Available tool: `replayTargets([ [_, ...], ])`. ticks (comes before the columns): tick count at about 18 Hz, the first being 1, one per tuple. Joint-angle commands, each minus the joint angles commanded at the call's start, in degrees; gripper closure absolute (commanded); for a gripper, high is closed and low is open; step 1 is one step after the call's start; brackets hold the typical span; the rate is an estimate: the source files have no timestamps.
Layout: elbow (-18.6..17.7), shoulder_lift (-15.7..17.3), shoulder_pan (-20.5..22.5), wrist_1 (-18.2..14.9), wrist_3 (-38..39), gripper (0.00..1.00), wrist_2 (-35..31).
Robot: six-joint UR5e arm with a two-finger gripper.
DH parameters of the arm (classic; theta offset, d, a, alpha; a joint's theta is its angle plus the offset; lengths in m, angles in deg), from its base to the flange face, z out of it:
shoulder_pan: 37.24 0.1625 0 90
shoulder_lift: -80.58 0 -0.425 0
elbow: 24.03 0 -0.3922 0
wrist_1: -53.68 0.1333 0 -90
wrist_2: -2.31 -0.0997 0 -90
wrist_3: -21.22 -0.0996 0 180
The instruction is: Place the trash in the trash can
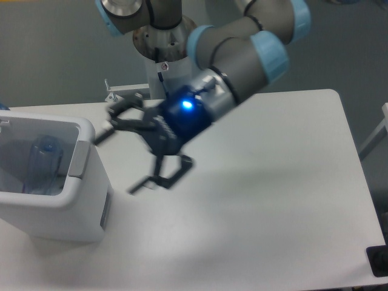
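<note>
The trash can (57, 213), a large white bin with a thick rounded rim and a grey side panel, stands at the left of the white table. A clear plastic water bottle (41, 163) with a bluish tint lies inside it. The crumpled clear wrapper does not show anywhere in view. My gripper (116, 163) hangs just right of the bin's rim, above the table, with its fingers pointing left toward the bin. It is open wide and empty, and it looks motion-blurred. A blue light glows on its wrist.
The arm's base stands at the back centre of the white table (273, 200). A small metal bracket (121, 91) sits by the base. A dark object (379, 260) shows at the table's front right corner.
</note>
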Motion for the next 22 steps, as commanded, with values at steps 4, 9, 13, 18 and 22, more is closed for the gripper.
replayTargets([
  [4,-1.1,-0.6,1.2,-0.1,-4.8,0.0,-22.6],
  [9,-0.9,-2.6,2.0,0.1,-5.0,0.0,-32.8],
  [13,-0.6,-4.0,2.6,0.1,-6.8,0.0,-35.0],
  [18,-1.0,-4.3,3.2,-0.2,-10.5,0.0,-48.8],
  [22,-1.1,-5.0,3.0,-0.4,-10.6,0.0,-52.1],
])
